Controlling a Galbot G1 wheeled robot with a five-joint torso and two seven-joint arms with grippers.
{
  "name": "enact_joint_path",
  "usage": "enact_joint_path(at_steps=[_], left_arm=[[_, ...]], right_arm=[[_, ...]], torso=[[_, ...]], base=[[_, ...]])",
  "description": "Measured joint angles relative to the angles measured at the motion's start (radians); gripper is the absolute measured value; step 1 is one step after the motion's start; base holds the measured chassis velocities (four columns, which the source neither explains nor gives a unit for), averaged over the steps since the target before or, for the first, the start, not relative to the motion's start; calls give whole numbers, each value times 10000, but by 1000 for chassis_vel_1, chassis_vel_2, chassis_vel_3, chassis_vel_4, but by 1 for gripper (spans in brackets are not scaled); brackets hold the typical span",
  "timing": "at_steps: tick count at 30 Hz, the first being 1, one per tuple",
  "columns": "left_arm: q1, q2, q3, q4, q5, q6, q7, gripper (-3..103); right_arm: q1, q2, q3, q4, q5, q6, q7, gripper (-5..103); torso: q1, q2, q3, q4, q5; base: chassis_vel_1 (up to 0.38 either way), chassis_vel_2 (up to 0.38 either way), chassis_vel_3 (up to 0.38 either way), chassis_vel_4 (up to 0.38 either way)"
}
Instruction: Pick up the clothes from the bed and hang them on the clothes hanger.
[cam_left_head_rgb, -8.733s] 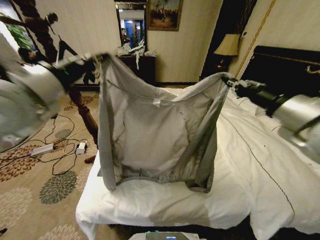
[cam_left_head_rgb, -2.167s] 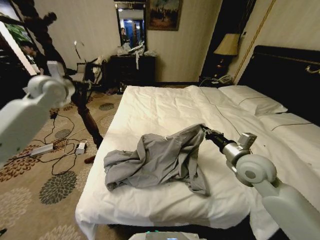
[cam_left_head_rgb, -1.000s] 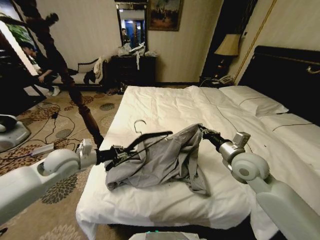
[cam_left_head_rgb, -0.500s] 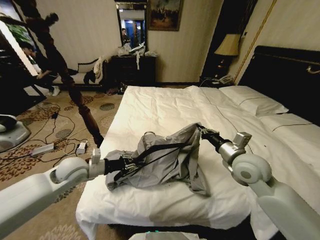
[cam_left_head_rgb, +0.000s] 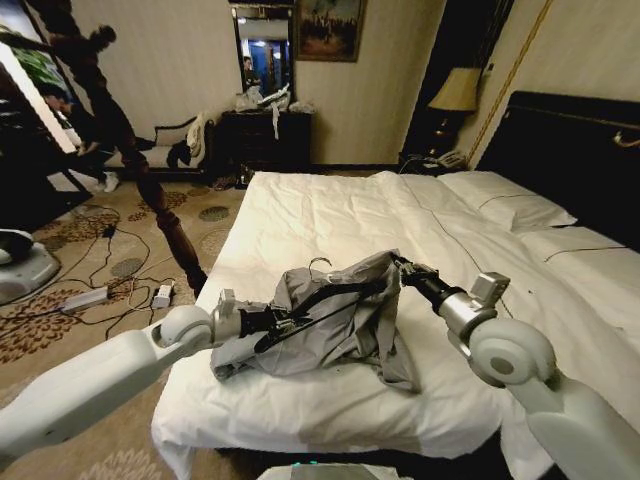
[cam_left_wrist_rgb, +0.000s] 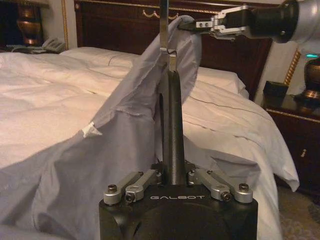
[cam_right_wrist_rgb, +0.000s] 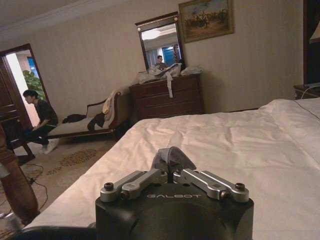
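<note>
The grey shirt (cam_left_head_rgb: 330, 325) lies crumpled on the white bed (cam_left_head_rgb: 330, 210), near its foot. My right gripper (cam_left_head_rgb: 399, 264) is shut on one edge of it and holds that edge raised; grey fabric (cam_right_wrist_rgb: 171, 157) shows pinched between its jaws (cam_right_wrist_rgb: 172, 172). My left gripper (cam_left_head_rgb: 275, 322) reaches in from the bed's left side, shut on one end of the dark clothes hanger (cam_left_head_rgb: 335, 293). The hanger lies across the shirt, its wire hook (cam_left_head_rgb: 318, 262) sticking up. In the left wrist view the hanger (cam_left_wrist_rgb: 171, 125) runs from my gripper (cam_left_wrist_rgb: 172, 176) along the lifted shirt (cam_left_wrist_rgb: 125, 145) toward the right gripper (cam_left_wrist_rgb: 201, 26).
A dark wooden coat stand (cam_left_head_rgb: 135, 150) rises left of the bed, with cables and a power strip (cam_left_head_rgb: 85, 297) on the carpet. White pillows (cam_left_head_rgb: 505, 210) and a dark headboard (cam_left_head_rgb: 570, 140) lie to the right. A dresser with a mirror (cam_left_head_rgb: 265, 130) stands at the far wall.
My left gripper has pushed the hanger farther right across the shirt, toward the raised edge. The right gripper still holds that edge up, but lower than at first.
</note>
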Motion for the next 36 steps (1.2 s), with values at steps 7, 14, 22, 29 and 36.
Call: enact_joint_path(at_steps=[7,14,22,29,36], left_arm=[[-748,-49,614,287,13,-13,-27,16],[-649,298,505,294,26,-46,94,16],[-422,697,165,252,3,-80,129,16],[-428,572,385,23,-171,-62,-68,16],[-1005,-62,1144,-114,-420,96,-471,16]], right_arm=[[-41,53,132,125,225,-14,30,0],[10,-25,328,91,561,-16,42,0],[21,-198,528,387,1097,-48,172,0],[116,-179,386,649,1300,-71,256,0],[95,-229,416,812,1499,-105,332,0]], torso=[[0,0,-1,0,-1],[-1,0,-1,3,-2],[0,1,-1,1,0],[-1,1,-2,2,-1],[-2,1,-2,-1,2]], base=[[0,0,0,0],[0,0,0,0],[0,0,0,0],[0,0,0,0],[0,0,0,0]])
